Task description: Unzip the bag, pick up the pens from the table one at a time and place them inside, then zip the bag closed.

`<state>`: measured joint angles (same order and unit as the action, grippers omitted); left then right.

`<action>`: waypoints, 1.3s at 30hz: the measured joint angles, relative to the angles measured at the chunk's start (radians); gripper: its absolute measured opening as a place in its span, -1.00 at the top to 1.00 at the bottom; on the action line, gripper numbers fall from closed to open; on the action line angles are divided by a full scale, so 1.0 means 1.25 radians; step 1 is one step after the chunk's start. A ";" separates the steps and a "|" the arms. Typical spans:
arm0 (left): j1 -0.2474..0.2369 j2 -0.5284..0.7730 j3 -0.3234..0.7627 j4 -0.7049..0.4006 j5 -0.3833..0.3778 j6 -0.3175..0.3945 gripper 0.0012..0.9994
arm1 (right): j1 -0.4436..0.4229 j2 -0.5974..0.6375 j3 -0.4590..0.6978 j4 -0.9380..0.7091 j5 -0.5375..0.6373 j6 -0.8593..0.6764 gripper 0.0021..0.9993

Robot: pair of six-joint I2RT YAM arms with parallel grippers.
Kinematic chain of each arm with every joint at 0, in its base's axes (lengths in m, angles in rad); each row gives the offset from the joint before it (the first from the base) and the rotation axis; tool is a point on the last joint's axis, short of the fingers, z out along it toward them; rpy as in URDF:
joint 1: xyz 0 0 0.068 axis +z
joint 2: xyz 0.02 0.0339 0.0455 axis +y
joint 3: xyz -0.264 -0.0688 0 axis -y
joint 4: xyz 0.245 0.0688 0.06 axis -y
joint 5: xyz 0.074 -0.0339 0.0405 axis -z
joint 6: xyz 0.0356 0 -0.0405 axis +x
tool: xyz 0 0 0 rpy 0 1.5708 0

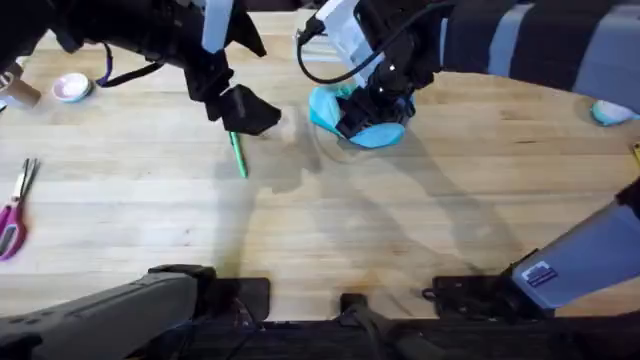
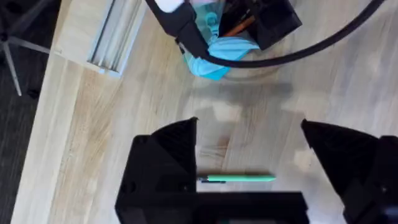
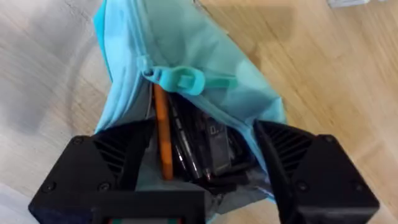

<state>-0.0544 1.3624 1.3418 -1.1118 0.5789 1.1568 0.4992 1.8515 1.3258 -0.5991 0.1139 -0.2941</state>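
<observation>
The turquoise bag point(image 1: 362, 128) lies at the table's point(image 1: 400, 230) far middle, its zip open. My right gripper point(image 1: 378, 108) is open, fingers spread wide at the bag's mouth point(image 3: 186, 43). Inside the bag I see an orange pen point(image 3: 163, 134) and dark pens point(image 3: 199, 149), and the turquoise zipper pull point(image 3: 186, 79) lies across the opening. A green pen point(image 1: 238, 155) lies on the table left of the bag. My left gripper point(image 1: 243, 112) hovers over it, open. In the left wrist view the green pen point(image 2: 236, 178) lies crosswise between the two fingers.
Pink-handled scissors point(image 1: 12, 215) lie at the left edge. A small pink-and-white round object point(image 1: 72, 88) sits far left. A pale blue object point(image 1: 610, 112) is at the far right. A pale slotted object lies at the table's far edge.
</observation>
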 joint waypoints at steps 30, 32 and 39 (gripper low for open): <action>0.000 0.000 0.000 0.001 -0.012 -0.010 -0.99 | -0.147 -0.436 0.001 -0.099 0.066 0.091 -1.00; 0.000 0.000 0.000 0.011 -0.024 -0.047 -0.99 | -0.159 -0.473 0.001 -0.101 0.066 0.099 -1.00; 0.000 0.000 0.000 0.093 -0.151 -0.446 -0.99 | -0.179 -0.553 0.001 -0.110 0.068 0.148 -1.00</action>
<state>-0.0544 1.3623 1.3418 -0.9952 0.3899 0.5995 0.2760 1.1601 1.3266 -0.7368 0.1986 -0.1096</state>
